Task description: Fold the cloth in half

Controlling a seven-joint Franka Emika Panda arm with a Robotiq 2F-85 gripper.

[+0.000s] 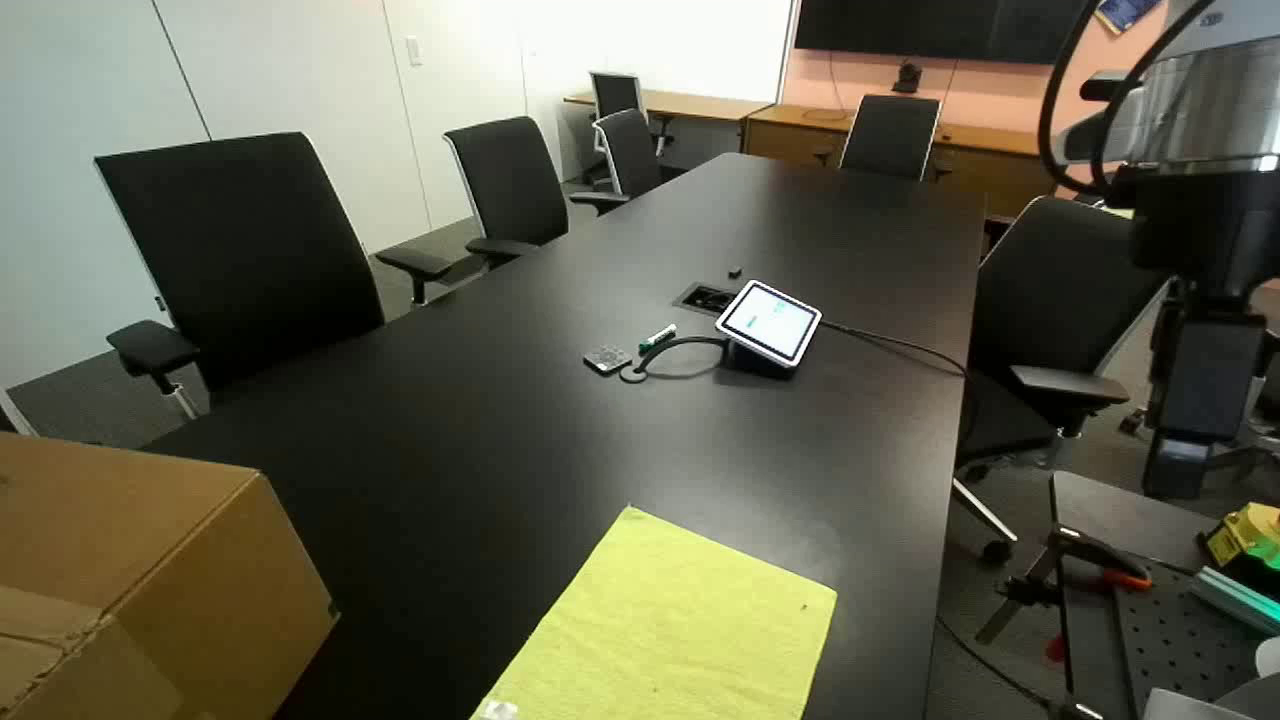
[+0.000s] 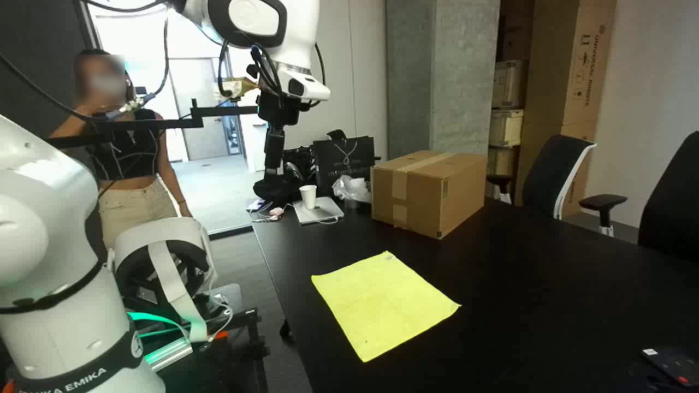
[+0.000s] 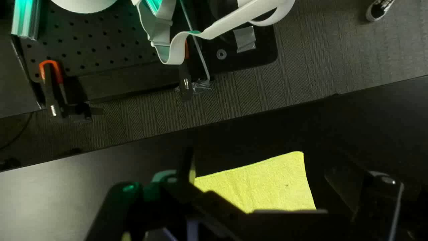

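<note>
In an exterior view, the cloth (image 2: 385, 305) is laid flat on the table (image 2: 524, 327), on the near side of the box (image 2: 418, 196). Nothing is held by the gripper (image 3: 262, 170), whose jaws are spread wide. Light, limp handling is to be expected, so the left corner is best pinched low.

Your cloth (image 2: 385, 305) is lime-yellow — almost plain — against the black of the bench (image 1: 520, 430). Your tool (image 1: 1180, 465) and the chair backs (image 1: 240, 240) are black, the robot arm (image 2: 49, 191) mostly white; in an exterior view the box (image 1: 120, 530) at near left is brown and the far wall (image 1: 985, 95) salmon. Your wrist view shows grey herringbone carpet (image 3: 234, 95).
</note>
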